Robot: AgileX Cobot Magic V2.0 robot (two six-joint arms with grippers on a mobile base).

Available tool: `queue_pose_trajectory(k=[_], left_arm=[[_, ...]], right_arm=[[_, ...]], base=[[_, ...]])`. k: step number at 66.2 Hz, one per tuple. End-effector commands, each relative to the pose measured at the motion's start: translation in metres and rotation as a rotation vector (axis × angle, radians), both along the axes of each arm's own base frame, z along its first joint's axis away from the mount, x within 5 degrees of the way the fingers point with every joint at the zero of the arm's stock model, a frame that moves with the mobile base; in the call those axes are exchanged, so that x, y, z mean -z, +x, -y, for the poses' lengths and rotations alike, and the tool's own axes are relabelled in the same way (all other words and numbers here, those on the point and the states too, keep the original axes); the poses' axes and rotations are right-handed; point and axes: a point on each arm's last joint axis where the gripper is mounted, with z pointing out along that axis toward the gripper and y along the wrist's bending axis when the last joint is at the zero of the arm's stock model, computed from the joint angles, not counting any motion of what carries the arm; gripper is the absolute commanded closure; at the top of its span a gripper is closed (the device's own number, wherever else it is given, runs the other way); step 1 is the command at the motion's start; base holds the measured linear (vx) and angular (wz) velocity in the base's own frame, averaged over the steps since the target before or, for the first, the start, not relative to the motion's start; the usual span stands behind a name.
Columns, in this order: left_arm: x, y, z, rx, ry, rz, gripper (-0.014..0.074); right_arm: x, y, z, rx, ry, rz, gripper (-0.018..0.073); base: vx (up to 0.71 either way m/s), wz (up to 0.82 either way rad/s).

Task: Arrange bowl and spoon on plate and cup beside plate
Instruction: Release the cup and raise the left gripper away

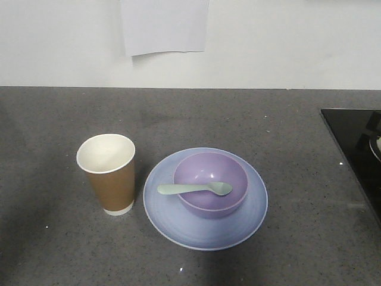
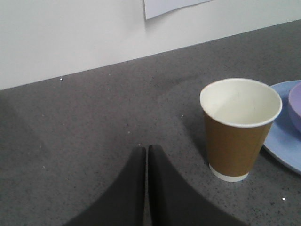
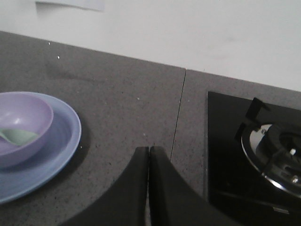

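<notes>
1. Bowl (image 1: 211, 182), lavender-purple and round, sits upright on the plate (image 1: 205, 229), a little to the far side of the plate's middle, so more bare plate shows on the near side.
2. Spoon (image 1: 195, 189), pale mint, lies across the bowl: its scoop is inside the bowl toward the right, and its handle goes over the bowl's left rim and ends above the plate.
3. Plate is pale blue-lavender and lies flat on the grey speckled counter (image 1: 71, 256), near the middle of the scene.
4. Cup (image 1: 108, 174), brown paper with a white inside, stands upright on the counter just beside the left edge of the plate. A thin strip of counter shows between them, so they do not touch. The cup is empty.
5. Left gripper (image 2: 146, 153) is at the near-left of the cup, apart from it. Its two dark fingers are pressed together with nothing between them.
6. Right gripper (image 3: 149, 153) is to the right of the plate and apart from it. Its fingers are also pressed together and hold nothing.
7. Black cooktop (image 3: 235, 155) with a metal burner (image 3: 277, 155) is set in the counter at the far right.
8. White paper sheet (image 1: 165, 25) hangs on the pale wall behind the counter.
</notes>
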Motion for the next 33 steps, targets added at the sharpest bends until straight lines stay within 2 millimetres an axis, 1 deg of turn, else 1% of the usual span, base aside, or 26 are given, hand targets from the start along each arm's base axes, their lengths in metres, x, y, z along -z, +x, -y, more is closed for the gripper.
queue_pose_trajectory(k=[1, 6, 19, 33], left_arm=[[-0.0005, -0.0032, 0.0005, -0.003, -0.094, 0.166, 0.0603], [0.0026, -0.0059, 0.0002, 0.001, -0.105, 0.212, 0.0603], [-0.0057, -0.0080, 0.0001, 0.008, -0.122, 0.294, 0.0603], [-0.0040, -0.0081, 0.0000, 0.006, -0.118, 0.276, 0.0603]], right_arm=[[-0.0059, 0.0020, -0.0019, -0.024, -0.002, 0.106, 0.0564], [-0.0053, 0.0019, -0.0015, -0.020, -0.005, 0.097, 0.0564], [-0.0051, 0.0018, -0.0015, -0.019, -0.003, 0.094, 0.0564], [-0.0051, 0.0018, -0.0015, -0.019, -0.003, 0.094, 0.0564]], base=[[0.00, 0.00], [0.00, 0.00], [0.00, 0.00], [0.00, 0.00]])
